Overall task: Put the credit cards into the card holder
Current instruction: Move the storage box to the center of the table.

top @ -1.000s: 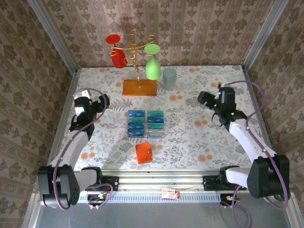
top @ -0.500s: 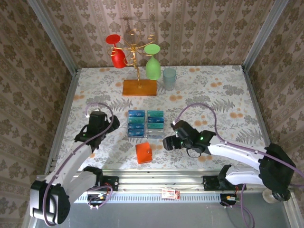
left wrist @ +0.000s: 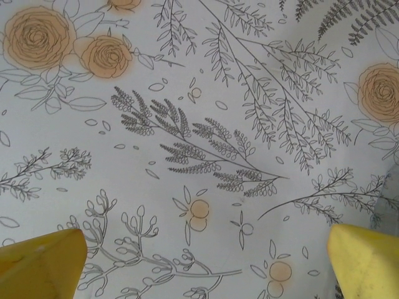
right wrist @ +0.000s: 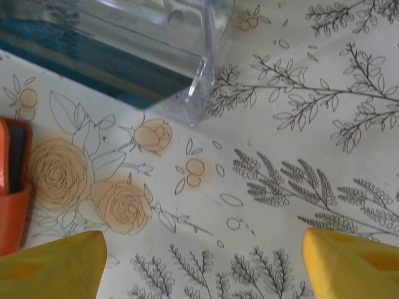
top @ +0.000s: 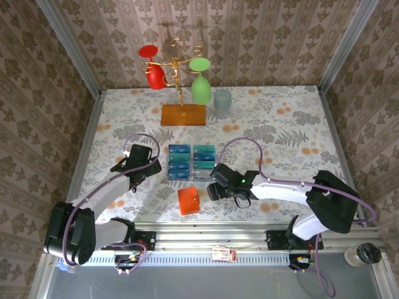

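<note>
Both pincers (top: 151, 165) (top: 211, 188) — nearer credit cards (top: 191, 162).

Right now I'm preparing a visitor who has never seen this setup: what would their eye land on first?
Probably the gold stand at the far middle, hung with a red glass and a green glass. Then the blue credit cards in a clear tray at the centre, the orange-red card holder just on its near side, and the left claw and right claw open on either side.
</note>
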You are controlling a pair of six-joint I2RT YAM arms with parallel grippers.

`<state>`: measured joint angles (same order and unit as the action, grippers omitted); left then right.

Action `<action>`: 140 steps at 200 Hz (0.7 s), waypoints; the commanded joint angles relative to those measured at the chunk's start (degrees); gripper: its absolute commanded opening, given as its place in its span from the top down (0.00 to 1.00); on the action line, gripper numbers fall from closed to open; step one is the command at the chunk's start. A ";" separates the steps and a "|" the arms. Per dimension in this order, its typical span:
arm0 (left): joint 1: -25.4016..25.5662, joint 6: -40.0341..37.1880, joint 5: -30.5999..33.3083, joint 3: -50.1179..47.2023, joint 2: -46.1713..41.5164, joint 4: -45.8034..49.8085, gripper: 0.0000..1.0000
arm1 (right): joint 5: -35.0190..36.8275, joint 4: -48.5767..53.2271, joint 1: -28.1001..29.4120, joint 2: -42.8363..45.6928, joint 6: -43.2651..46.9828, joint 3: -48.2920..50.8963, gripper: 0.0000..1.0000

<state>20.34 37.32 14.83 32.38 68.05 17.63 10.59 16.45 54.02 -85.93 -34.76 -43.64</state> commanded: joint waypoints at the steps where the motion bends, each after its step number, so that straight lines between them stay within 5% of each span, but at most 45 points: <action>1: 0.56 -1.53 1.27 1.85 1.70 -1.94 0.00 | 4.27 -0.49 0.37 -2.27 -0.58 -2.38 0.17; 140: 8.67 -2.83 1.36 7.96 14.28 -9.94 0.00 | 8.29 -1.36 -6.95 -3.76 -4.09 -2.20 0.17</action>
<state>26.85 34.70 15.42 37.89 80.73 9.61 16.34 15.88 49.15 -89.86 -37.21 -45.82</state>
